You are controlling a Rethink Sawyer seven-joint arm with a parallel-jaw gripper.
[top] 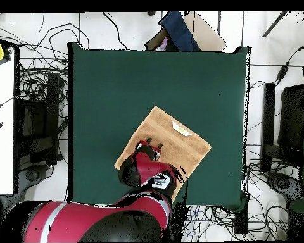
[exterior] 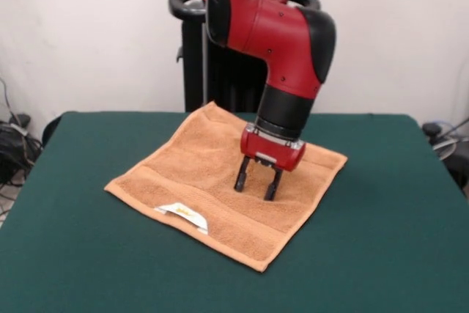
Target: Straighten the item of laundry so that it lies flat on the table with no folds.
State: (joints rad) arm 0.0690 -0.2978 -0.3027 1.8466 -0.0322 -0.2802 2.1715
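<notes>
The orange-tan towel [exterior: 212, 181] lies spread out on the dark green table [exterior: 381, 203], turned like a diamond, with its white label [exterior: 183, 215] at the near edge. It looks flat, with no large fold showing. My gripper [exterior: 256, 183] hangs over the towel's right half, its two black fingers [exterior: 241, 175] apart and pointing down, tips at or just above the cloth, holding nothing. In the overhead view the towel [top: 173, 142] lies mostly below the table's [top: 116, 88] middle, and the gripper [top: 153, 144] is over its lower-left part; the arm hides that corner.
The robot's black pedestal [exterior: 212, 64] stands behind the table's far edge. Cables and equipment [top: 34, 120] lie on the floor around the table. A dark blue object [top: 178, 30] sits past the table's far edge in the overhead view.
</notes>
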